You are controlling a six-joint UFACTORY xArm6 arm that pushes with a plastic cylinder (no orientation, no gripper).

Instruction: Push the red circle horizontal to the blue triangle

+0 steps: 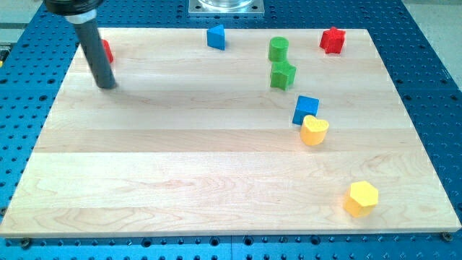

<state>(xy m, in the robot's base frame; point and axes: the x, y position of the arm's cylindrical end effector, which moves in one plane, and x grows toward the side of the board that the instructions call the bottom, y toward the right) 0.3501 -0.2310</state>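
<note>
The red circle [107,50] sits at the view's top left of the wooden board, mostly hidden behind the dark rod. My tip [106,84] rests on the board just below the red circle, toward the view's bottom. The blue triangle [216,37] lies near the top edge, left of centre, well to the right of the red circle and a little higher in the view.
A green cylinder [279,48] and a green star-like block [283,75] stand right of the blue triangle. A red star-like block [333,40] is at top right. A blue cube [306,109] touches a yellow heart [314,131]. A yellow hexagon [361,197] lies at bottom right.
</note>
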